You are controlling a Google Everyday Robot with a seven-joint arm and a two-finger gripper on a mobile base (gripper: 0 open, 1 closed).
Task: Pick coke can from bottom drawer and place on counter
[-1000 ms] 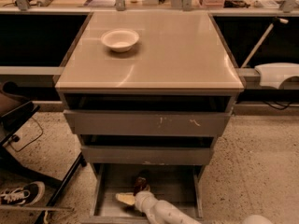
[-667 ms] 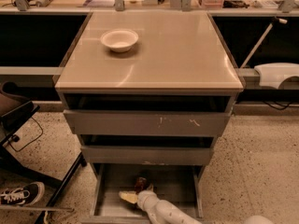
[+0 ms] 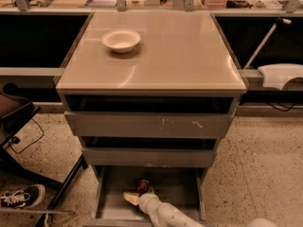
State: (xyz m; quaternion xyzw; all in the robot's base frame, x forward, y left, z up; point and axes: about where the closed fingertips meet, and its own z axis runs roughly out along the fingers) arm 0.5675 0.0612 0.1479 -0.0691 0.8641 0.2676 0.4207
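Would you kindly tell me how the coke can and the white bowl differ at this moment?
The coke can is small and dark red; the white bowl is wider and pale. The can sits low in the open bottom drawer, the bowl up on the counter. The gripper is in the drawer right at the can, while the bowl stands far from it.

Warm dim light; counter (image 3: 180, 56) glares, hand (image 3: 138, 193) perhaps shadowed in bottom drawer (image 3: 177, 195).
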